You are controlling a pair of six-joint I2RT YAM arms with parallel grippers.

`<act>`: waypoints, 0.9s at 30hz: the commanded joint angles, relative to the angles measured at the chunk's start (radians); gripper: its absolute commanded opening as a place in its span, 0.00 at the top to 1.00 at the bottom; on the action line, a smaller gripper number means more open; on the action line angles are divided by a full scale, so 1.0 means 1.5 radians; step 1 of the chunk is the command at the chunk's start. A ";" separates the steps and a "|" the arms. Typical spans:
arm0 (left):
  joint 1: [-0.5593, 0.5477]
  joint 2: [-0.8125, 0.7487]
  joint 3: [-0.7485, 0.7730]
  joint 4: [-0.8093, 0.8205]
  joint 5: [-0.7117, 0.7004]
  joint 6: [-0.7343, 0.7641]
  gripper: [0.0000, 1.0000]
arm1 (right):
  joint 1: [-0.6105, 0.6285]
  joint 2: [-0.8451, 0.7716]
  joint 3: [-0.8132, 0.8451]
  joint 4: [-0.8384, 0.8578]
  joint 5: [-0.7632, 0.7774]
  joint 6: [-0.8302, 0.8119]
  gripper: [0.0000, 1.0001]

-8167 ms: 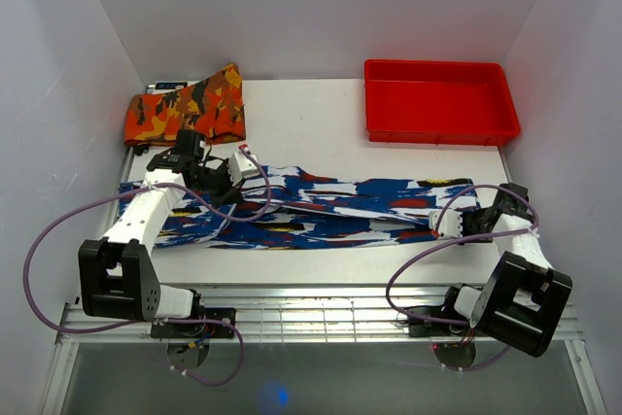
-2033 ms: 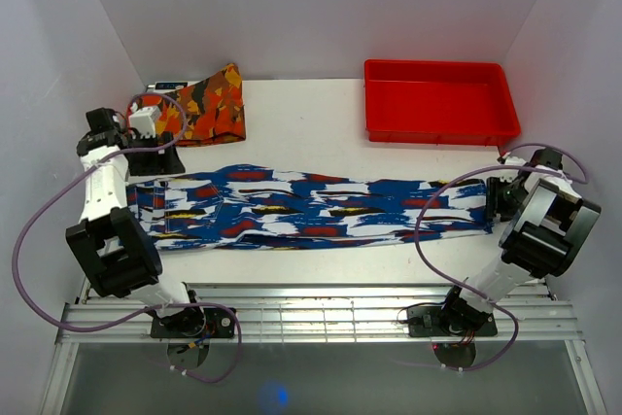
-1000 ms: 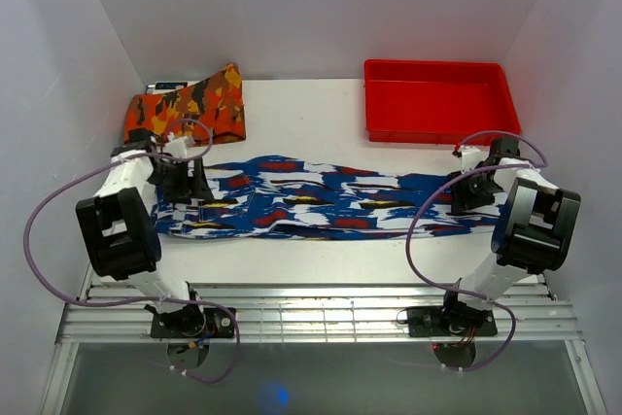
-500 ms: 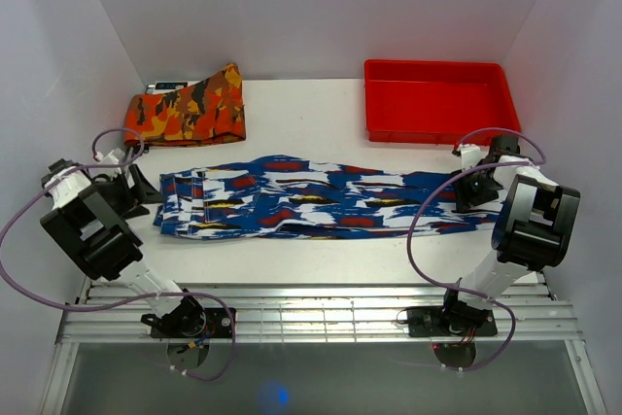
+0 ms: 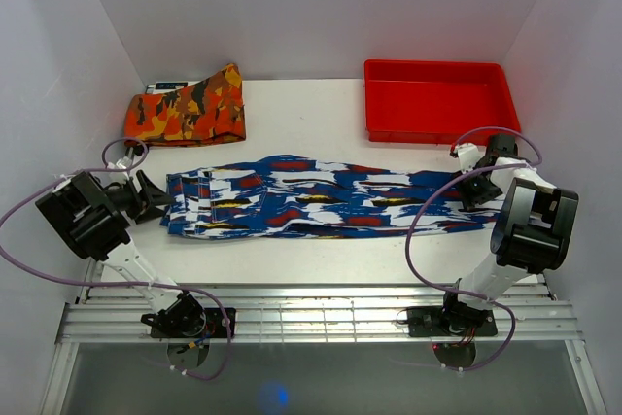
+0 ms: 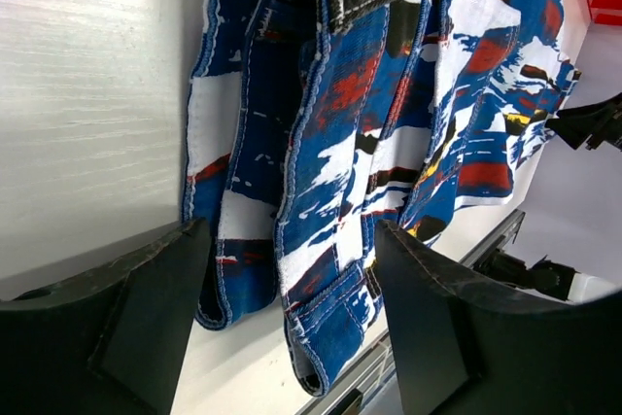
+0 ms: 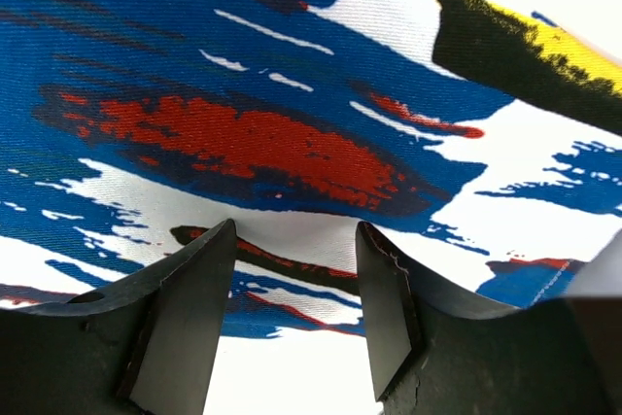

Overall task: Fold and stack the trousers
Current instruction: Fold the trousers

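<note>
The trousers (image 5: 321, 199), blue and white with red patches, lie in a long strip across the middle of the table, waistband at the left. My left gripper (image 5: 155, 203) sits low at the waistband end, open. In the left wrist view its jaws (image 6: 292, 230) stand wide apart, and the stitched waistband (image 6: 321, 269) lies on the table just beyond them. My right gripper (image 5: 469, 185) hovers at the leg ends on the right. In the right wrist view it (image 7: 296, 230) stands open, jaws apart over the printed fabric (image 7: 243, 133), pinching nothing.
A folded orange camouflage garment (image 5: 185, 114) lies at the back left. A red tray (image 5: 439, 102) stands at the back right. White walls close in on both sides, and a metal grate (image 5: 321, 313) runs along the near table edge.
My left gripper has let go of the waistband, swung out to the left, then come back low beside it. The trousers' left end shifted slightly right. The right gripper has moved slightly toward the back and opened.
</note>
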 commanded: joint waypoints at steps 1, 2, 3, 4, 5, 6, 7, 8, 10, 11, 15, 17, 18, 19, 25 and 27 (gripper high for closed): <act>-0.008 -0.005 -0.002 0.019 0.047 0.010 0.22 | -0.009 0.013 -0.042 0.048 0.082 -0.051 0.43; -0.009 -0.005 -0.003 0.014 0.051 0.013 0.23 | -0.009 0.014 -0.044 0.053 0.084 -0.057 0.43; -0.010 -0.007 -0.002 0.008 0.059 0.017 0.24 | -0.009 0.019 -0.046 0.058 0.084 -0.060 0.43; -0.010 -0.010 -0.002 -0.006 0.063 0.021 0.26 | -0.009 0.019 -0.047 0.061 0.085 -0.061 0.43; -0.010 -0.015 0.000 -0.011 0.064 0.023 0.26 | -0.009 0.020 -0.048 0.063 0.084 -0.063 0.43; -0.011 -0.020 0.001 -0.015 0.064 0.025 0.26 | -0.008 0.021 -0.048 0.064 0.082 -0.064 0.43; -0.013 -0.030 -0.001 -0.020 0.061 0.024 0.26 | -0.008 0.022 -0.047 0.067 0.081 -0.065 0.43; -0.014 -0.033 0.000 -0.024 0.060 0.024 0.26 | -0.009 0.022 -0.047 0.069 0.080 -0.066 0.43; -0.018 -0.042 0.002 -0.037 0.048 0.025 0.25 | -0.007 0.023 -0.043 0.069 0.078 -0.067 0.43; -0.019 -0.046 0.002 -0.040 0.046 0.025 0.25 | -0.007 0.023 -0.041 0.067 0.078 -0.067 0.43; -0.018 -0.073 0.005 -0.059 0.037 0.030 0.22 | -0.006 0.012 -0.039 0.062 0.073 -0.069 0.43; -0.018 -0.080 0.001 -0.069 0.050 0.029 0.22 | -0.005 0.007 -0.039 0.059 0.071 -0.071 0.43; -0.019 -0.079 -0.005 -0.070 0.052 0.027 0.22 | -0.004 0.003 -0.040 0.059 0.071 -0.070 0.43; -0.022 -0.076 -0.010 -0.067 0.049 0.025 0.22 | -0.003 0.002 -0.040 0.059 0.071 -0.070 0.43; -0.026 -0.065 -0.054 0.020 -0.006 -0.031 0.22 | 0.003 -0.007 -0.041 0.054 0.074 -0.071 0.43; -0.035 -0.063 -0.059 0.032 -0.006 -0.033 0.22 | 0.007 -0.010 -0.042 0.054 0.077 -0.072 0.43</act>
